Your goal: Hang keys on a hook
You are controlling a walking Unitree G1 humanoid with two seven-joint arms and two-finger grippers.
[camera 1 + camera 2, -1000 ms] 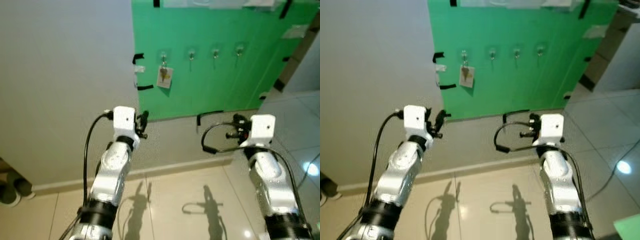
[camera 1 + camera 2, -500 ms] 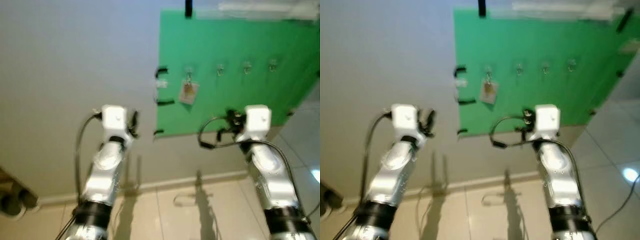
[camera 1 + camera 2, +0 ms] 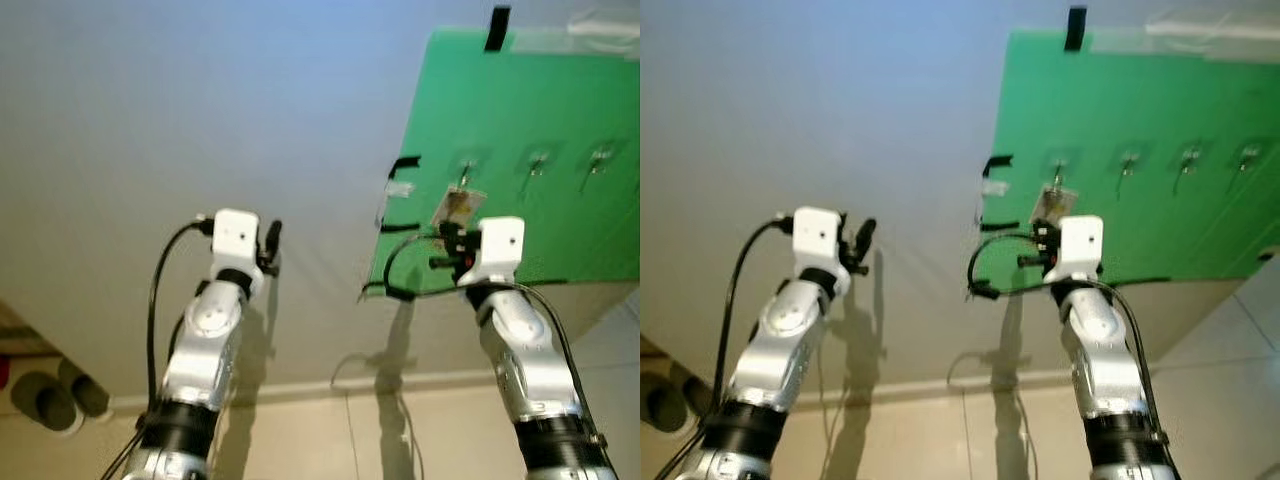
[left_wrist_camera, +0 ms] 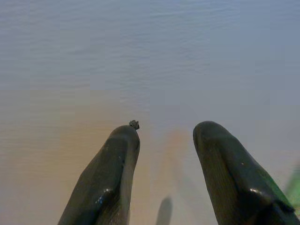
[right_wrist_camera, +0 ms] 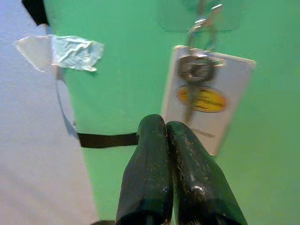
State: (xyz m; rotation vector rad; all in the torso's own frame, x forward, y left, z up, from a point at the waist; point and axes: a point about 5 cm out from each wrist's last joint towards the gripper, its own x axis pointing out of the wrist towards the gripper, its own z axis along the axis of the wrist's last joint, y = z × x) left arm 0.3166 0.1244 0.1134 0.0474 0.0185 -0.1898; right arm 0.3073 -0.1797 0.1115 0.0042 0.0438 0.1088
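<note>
So the silver keys on their white card tag with a yellow oval [image 5: 206, 93] are hanging from the leftmost small metal hook [image 3: 1059, 166] on the green board [image 3: 1160, 110], close to the board's left edge, nothing holding them. The right gripper [image 5: 165, 125] sits just below the tag with its two black fingers [image 5: 149, 159] pressed flat together and empty; whether the tips brush the card is hard to call from the wrist view. Three more metal hooks [image 3: 1189, 160] run in a row to the right along the board. A crumpled bit of clear tape [image 5: 58, 50] and strips of black tape [image 5: 107, 139] hold the board's left edge to the pale grey wall [image 3: 200, 110]. Over on the left, the left gripper [image 4: 165, 136] points at bare wall, fingers [image 4: 115, 164] spread well apart, gripping nothing. Down at the bottom left corner there's a pair of dark shoes [image 3: 55, 398] on the beige tiled floor [image 3: 330, 440].
</note>
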